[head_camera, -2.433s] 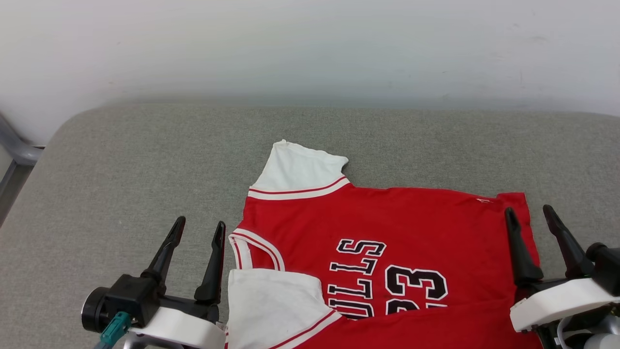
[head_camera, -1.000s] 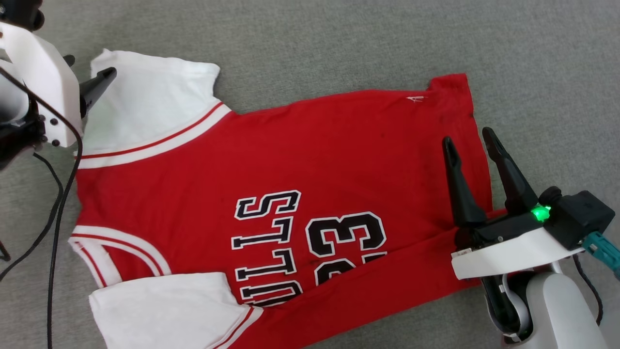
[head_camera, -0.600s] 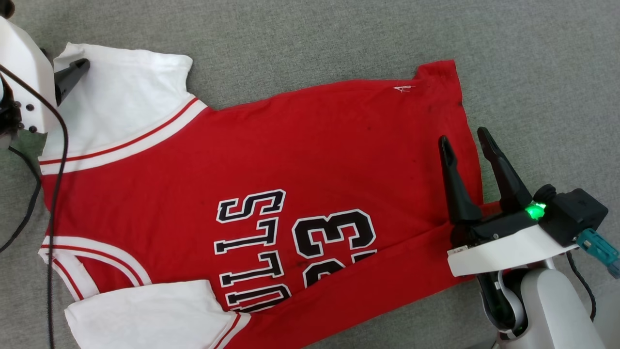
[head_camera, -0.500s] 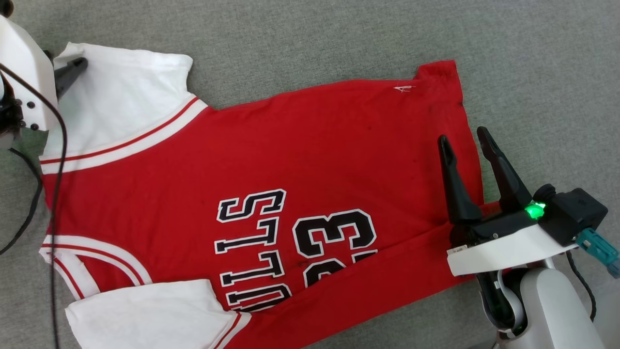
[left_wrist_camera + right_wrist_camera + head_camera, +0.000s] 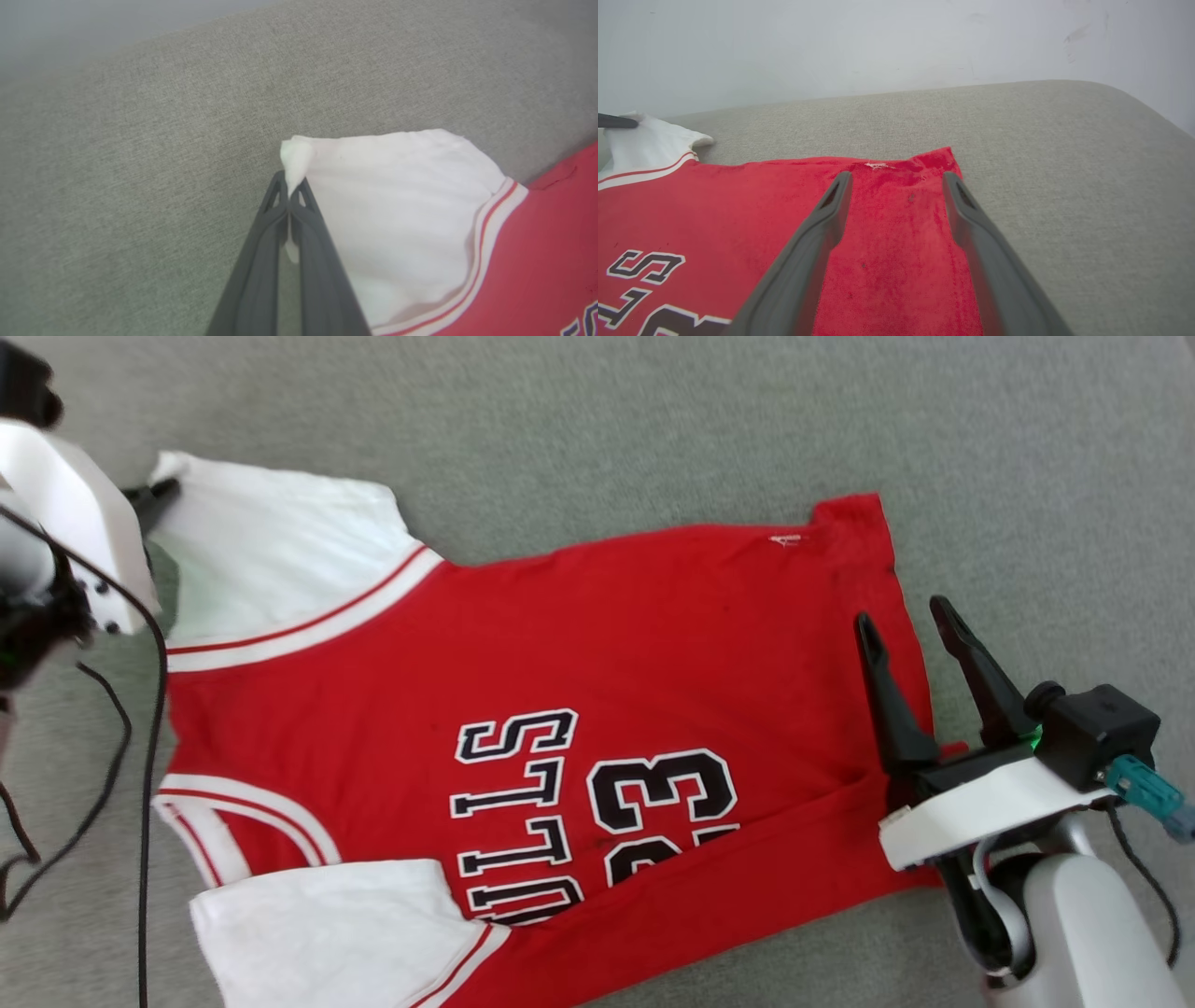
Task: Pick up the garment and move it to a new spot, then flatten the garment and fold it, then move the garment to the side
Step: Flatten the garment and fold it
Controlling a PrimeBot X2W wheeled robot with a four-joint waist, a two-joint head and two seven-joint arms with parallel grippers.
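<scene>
The garment (image 5: pixel 523 653) is a red jersey with white sleeves and black lettering, lying spread on a grey cushion, its neck toward the left of the head view. My left gripper (image 5: pixel 290 179) is shut on the far corner of the upper white sleeve (image 5: pixel 373 196), which bunches above the fingertips. In the head view that gripper (image 5: pixel 159 495) is at the top left. My right gripper (image 5: pixel 904 614) is open above the jersey's hem edge (image 5: pixel 920 186), with red cloth showing between its fingers (image 5: pixel 822 233).
The grey cushion (image 5: pixel 653 420) extends around the jersey on all sides. A pale wall (image 5: pixel 831 42) rises behind its far edge. Black cables (image 5: pixel 149 728) hang from my left arm over the cushion at the left.
My left gripper has closed on the corner of the upper white sleeve. The head camera shifted, so the whole picture moved slightly. The right gripper stays open over the hem.
</scene>
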